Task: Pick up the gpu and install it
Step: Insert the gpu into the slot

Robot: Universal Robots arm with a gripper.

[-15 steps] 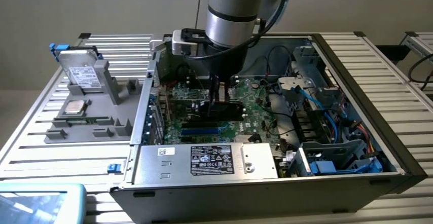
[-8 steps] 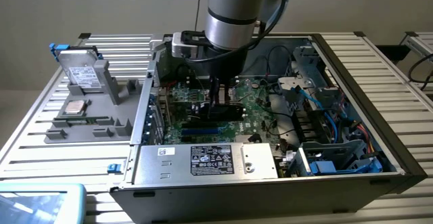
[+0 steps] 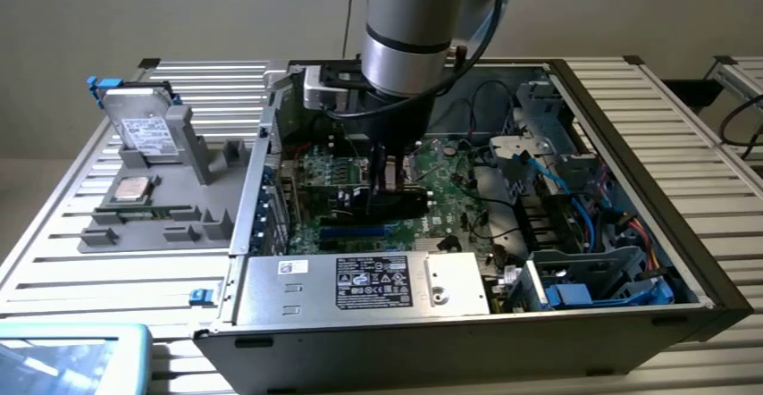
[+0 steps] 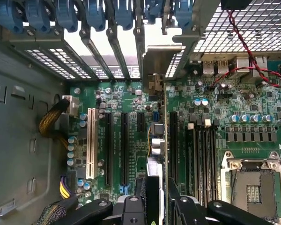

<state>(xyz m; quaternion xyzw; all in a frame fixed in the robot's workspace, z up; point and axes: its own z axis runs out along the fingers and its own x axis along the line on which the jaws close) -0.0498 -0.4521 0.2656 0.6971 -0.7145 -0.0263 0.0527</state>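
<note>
The gripper (image 4: 157, 204) clamps the gpu (image 4: 160, 136) on edge inside the open computer case (image 3: 477, 352), over the motherboard (image 4: 253, 101) slots, possibly seated in one already.

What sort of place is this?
Probably a robotics lab bench for computer assembly: an open desktop computer case on a slatted metal table, a robot arm reaching into it, and a grey fixture tray holding a hard drive.
</note>
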